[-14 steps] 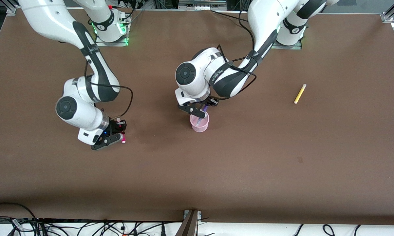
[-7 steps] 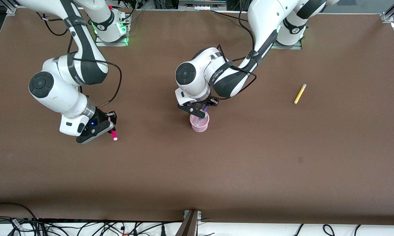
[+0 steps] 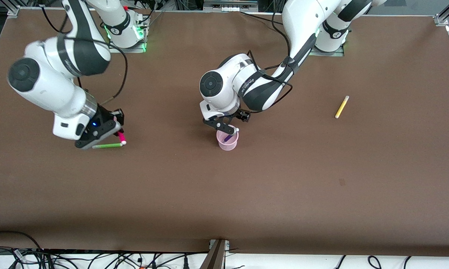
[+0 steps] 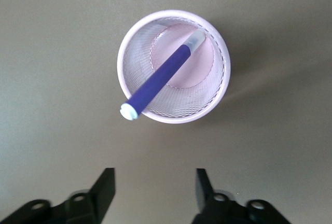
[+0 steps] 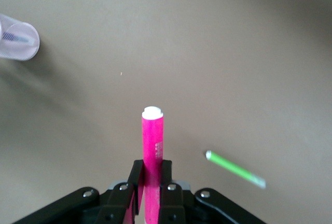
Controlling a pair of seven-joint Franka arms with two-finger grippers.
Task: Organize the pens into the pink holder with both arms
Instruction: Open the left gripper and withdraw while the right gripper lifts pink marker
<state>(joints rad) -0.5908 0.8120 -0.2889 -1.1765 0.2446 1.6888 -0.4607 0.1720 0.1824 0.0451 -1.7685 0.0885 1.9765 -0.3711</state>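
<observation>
Left hand [image 4: 153, 195] released above pink holder [image 3: 227, 140], purple pen [image 4: 163, 76] leaning inside it, right hand [image 5: 150, 182] raised, clenched on magenta pen [image 5: 152, 149] over green pen [image 3: 106, 146], yellow pen [image 3: 341, 107] lying on desk [image 3: 321, 179] toward left arm's end

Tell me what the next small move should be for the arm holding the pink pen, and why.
Probably carry it toward the pink holder. The right pincer is shut on the magenta pen, lifted over the table near the green pen. The left pincer stands open above the holder, its purple pen already dropped in, so it likely needs to clear away first.
</observation>
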